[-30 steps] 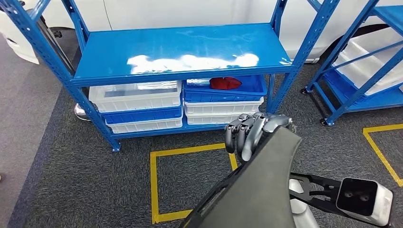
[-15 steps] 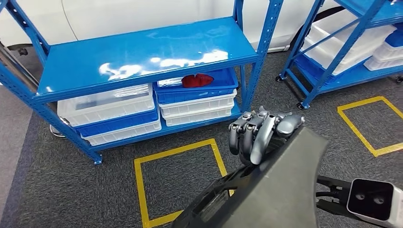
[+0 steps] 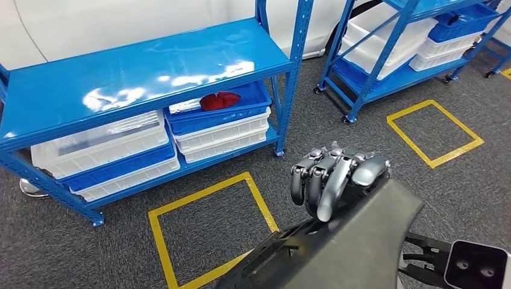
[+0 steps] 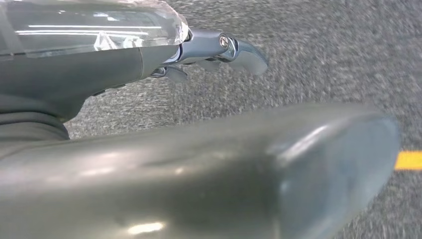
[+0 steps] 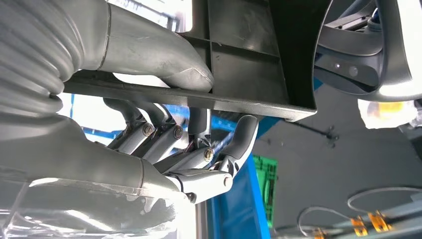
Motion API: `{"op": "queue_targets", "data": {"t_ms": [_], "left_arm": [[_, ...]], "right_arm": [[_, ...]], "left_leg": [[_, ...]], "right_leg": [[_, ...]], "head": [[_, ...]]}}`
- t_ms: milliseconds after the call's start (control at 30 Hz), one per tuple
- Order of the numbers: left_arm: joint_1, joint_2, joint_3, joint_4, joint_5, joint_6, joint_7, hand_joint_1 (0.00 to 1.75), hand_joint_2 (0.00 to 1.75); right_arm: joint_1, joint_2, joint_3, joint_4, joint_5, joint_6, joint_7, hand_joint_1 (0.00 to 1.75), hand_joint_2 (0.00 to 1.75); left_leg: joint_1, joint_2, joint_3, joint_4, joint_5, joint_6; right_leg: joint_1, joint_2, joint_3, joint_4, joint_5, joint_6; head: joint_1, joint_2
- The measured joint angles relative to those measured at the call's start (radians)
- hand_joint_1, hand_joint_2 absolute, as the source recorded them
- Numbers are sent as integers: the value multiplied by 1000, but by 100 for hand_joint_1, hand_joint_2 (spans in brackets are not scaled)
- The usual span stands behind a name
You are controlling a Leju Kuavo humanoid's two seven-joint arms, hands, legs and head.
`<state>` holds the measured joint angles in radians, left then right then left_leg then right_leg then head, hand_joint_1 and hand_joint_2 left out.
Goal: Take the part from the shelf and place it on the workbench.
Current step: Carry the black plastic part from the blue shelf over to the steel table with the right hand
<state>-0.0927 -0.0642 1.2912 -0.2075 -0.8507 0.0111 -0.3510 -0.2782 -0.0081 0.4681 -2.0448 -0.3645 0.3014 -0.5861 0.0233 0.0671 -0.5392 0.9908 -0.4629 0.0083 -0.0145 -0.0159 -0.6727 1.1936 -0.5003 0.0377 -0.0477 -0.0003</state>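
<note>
Dark grey carpet covers the floor. A blue rack stands at 11 o'clock, its top shelf glossy with light glare. Under it sit white and blue bins, one holding a red thing. A second blue rack on casters at 1 o'clock carries more bins. Yellow tape squares lie on the carpet at 6 o'clock and 3 o'clock. A white vehicle stands behind.
</note>
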Motion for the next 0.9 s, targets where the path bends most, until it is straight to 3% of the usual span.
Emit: {"op": "queue_targets", "data": {"t_ms": [67,100,133,200,267,333,400,433,467,500,567,633,700,767,833,900], "left_arm": [[-1,-3,-1,0,-8,-5,5,0,0],[-1,-4,-1,0,-11,-7,9,0,0],[-1,-6,-2,0,-14,-8,13,0,0],[-3,-11,-4,0,-19,-11,21,0,0],[-6,-18,-6,0,-22,-15,28,0,0],[-4,-24,-7,0,-24,-18,34,0,0],[1,-27,-8,1,-28,-21,36,0,0],[2,-29,-8,1,-31,-23,36,0,0],[1,-31,-10,1,-35,-25,35,0,0],[-1,-33,-11,1,-39,-27,34,0,0],[-6,-40,-16,1,-45,-31,31,0,0],[-8,-47,-20,1,-48,-35,27,0,0],[-10,-55,-25,1,-51,-35,24,0,0],[-12,-64,-31,2,-57,-35,22,0,0],[-11,-69,-35,2,-62,-34,22,0,0],[-8,-72,-35,2,-64,-33,25,0,0]], "right_arm": [[2,0,-3,-1,16,-6,-7,175,175],[3,0,-5,-1,25,-10,-12,175,175],[6,-1,-6,-1,35,-14,-17,175,175],[12,-2,-10,-1,55,-26,-27,175,175],[15,-4,-13,-1,79,-41,-36,175,175],[14,-5,-15,0,90,-57,-39,175,175],[0,-8,-25,12,66,-56,-30,175,175],[-19,-12,-39,29,44,-45,-18,175,175],[-46,-15,-61,51,20,-27,-4,175,175],[-76,-17,-86,75,3,-7,12,175,175],[-135,-19,-137,115,-11,28,42,175,175],[-178,-18,-171,138,-8,43,67,175,175],[-203,-17,-191,150,-5,46,89,175,175],[-222,-18,-204,157,-3,43,104,175,175],[-237,-18,-211,167,-2,40,111,175,175],[-242,-18,-215,183,-4,39,113,175,175]], "left_leg": [[-4,18,4,3,-5,-9],[-7,27,5,4,-7,-14],[-10,37,6,5,-9,-20],[-10,49,8,6,-13,-31],[-6,13,-5,42,-44,-40],[-3,-39,-56,160,-112,-43],[-3,-56,-116,287,-157,-42],[-3,-59,-127,307,-151,-40],[-3,-61,-119,286,-125,-38],[-2,-69,-94,228,-86,-36],[1,-109,-37,95,-28,-30],[-1,-135,-16,39,-18,-23],[-2,-120,-17,34,-12,-12],[1,-97,-16,25,-3,2],[0,-73,-17,20,1,10],[-2,-47,-19,20,0,12]], "right_leg": [[7,-41,69,-134,45,-12],[11,-52,84,-168,53,-21],[16,-53,87,-179,52,-30],[16,-29,82,-181,57,-45],[11,-9,82,-188,64,-58],[11,13,79,-190,69,-67],[14,39,75,-189,71,-72],[15,53,74,-187,73,-72],[16,68,73,-184,73,-71],[15,82,73,-180,74,-69],[16,106,67,-169,73,-61],[13,125,56,-162,76,-47],[11,139,47,-164,83,-32],[12,104,31,-138,66,-23],[11,48,-15,-39,10,-16],[6,28,-70,79,-37,-8]], "head": [[0,0],[0,0],[0,0],[0,0],[0,0],[0,0],[0,0],[0,0],[0,0],[0,0],[0,0],[0,0],[0,0],[0,0],[0,0],[0,0]]}}
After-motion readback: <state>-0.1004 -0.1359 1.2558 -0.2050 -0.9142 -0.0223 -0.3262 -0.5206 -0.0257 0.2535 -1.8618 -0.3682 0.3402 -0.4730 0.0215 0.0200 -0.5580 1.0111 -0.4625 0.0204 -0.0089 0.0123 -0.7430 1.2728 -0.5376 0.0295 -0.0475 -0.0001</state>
